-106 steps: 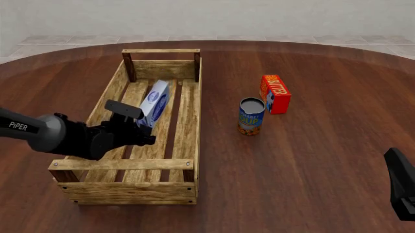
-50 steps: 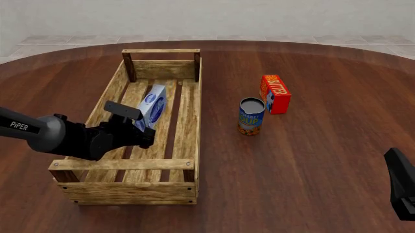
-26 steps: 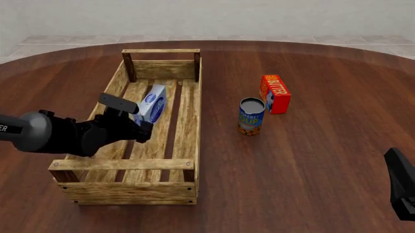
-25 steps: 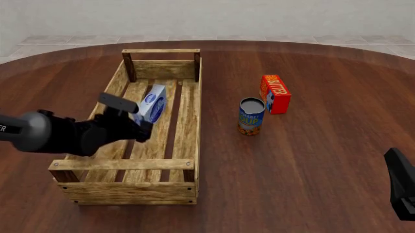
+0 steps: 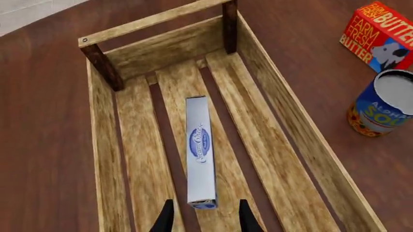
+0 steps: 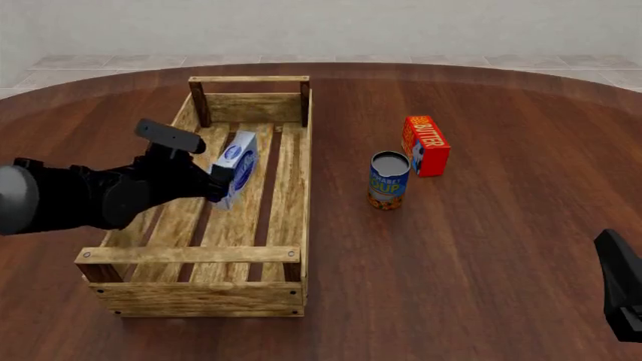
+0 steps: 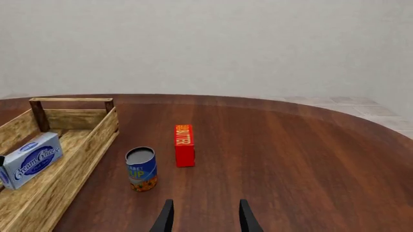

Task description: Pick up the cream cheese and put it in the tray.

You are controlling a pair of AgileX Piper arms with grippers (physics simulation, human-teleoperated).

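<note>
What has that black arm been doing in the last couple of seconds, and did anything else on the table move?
The left tool let go of the cream cheese and drew back up and leftward, fingers open. The carton settled on its edge inside the tray. The can, the butter box and the right tool stayed put.

The round dark-brown bench is smooth plank-grained wood with a faint satin sheen. The long crate-like tray of pale slats looks rough, knotty and matt, its corner posts darker. The flat white-and-grey cream cheese carton reads as smooth printed card. The red-orange butter box looks like matt card too. The blue-and-yellow can has a dull grey metal top and paper-like label. The left gripper is matt black plastic.
</note>
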